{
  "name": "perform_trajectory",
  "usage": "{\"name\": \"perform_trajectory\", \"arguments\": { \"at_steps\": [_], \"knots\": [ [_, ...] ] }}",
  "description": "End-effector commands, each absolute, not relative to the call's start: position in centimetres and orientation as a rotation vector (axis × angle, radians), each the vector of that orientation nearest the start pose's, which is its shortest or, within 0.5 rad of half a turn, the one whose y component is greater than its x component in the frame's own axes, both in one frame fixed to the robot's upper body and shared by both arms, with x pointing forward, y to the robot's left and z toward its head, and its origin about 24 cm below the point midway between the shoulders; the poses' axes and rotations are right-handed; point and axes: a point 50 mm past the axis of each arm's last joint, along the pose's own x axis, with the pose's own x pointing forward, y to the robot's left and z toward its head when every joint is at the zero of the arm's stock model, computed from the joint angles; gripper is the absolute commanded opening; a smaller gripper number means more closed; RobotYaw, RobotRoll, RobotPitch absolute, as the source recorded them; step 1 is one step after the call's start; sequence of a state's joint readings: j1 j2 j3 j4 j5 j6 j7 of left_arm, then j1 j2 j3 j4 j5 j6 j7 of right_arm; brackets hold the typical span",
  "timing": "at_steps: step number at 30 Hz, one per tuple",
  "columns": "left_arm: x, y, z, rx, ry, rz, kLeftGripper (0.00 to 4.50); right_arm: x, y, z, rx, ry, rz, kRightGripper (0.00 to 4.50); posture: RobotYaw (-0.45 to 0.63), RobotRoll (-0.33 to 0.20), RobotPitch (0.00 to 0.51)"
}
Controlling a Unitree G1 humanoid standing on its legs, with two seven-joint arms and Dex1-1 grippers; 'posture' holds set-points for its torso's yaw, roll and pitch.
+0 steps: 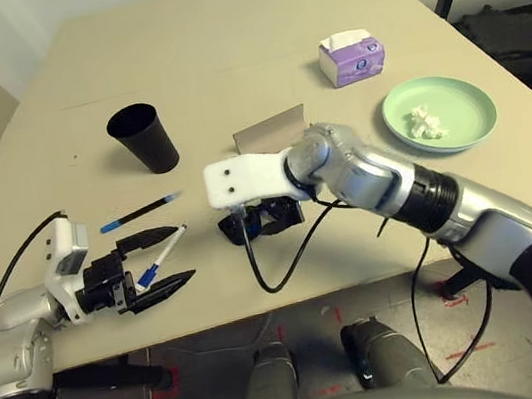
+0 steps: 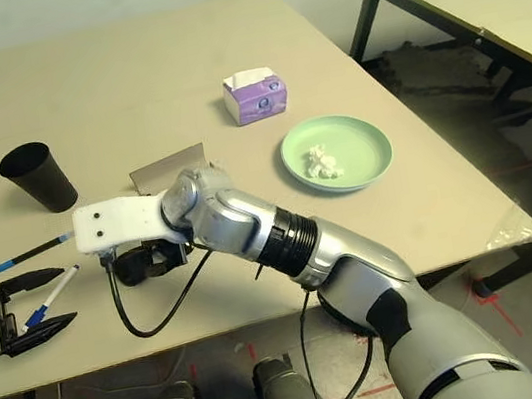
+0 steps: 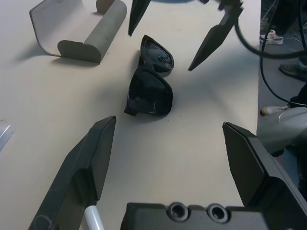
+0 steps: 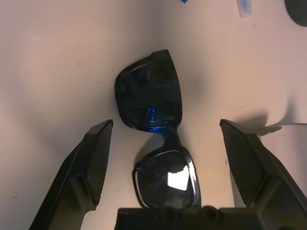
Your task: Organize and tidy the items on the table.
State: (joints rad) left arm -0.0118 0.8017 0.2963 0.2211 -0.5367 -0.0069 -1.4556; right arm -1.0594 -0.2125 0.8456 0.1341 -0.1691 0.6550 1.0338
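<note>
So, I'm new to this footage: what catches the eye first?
The right gripper, open, hangs over black sunglasses near the table's front edge. To its left the open left gripper sits around a white marker. A green plate with a crumpled tissue lies at the right.

**Robot body, appearance**

Both forearms silver metallic, rounded segments. Right arm [image 1: 385,181]: black ribbed collar, white flat wrist block with two dark screw holes, loose black cable looping below. Left arm [image 1: 13,331]: white wrist housing, black cable. Both grippers carry two black tapered fingers [image 3: 91,163], wedge-shaped.
</note>
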Motion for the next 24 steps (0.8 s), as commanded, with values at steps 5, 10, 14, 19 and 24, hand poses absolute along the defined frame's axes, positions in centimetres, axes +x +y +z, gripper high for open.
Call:
{"name": "perform_trajectory", "arguments": {
  "at_steps": [5,10,14,19,24],
  "knots": [
    [21.4,30.8,11.2,0.202,0.143,-1.097,4.50,29.8,3.2,14.4,-1.212,0.258,1.437,4.48,0.02,0.000,0.128],
    [21.5,30.7,11.2,0.203,0.140,-1.100,4.50,30.4,3.2,14.1,-1.234,0.257,1.423,4.48,0.02,0.000,0.128],
    [21.6,30.6,11.2,0.202,0.138,-1.101,4.50,30.6,3.1,13.8,-1.248,0.267,1.424,4.48,0.02,0.000,0.129],
    [21.7,30.5,11.1,0.200,0.131,-1.100,4.50,30.6,3.0,13.4,-1.244,0.277,1.435,3.16,0.02,0.000,0.129],
    [21.6,30.4,11.1,0.196,0.130,-1.095,4.50,30.5,3.0,13.3,-1.231,0.280,1.444,1.30,0.02,0.000,0.128]
  ]
}}
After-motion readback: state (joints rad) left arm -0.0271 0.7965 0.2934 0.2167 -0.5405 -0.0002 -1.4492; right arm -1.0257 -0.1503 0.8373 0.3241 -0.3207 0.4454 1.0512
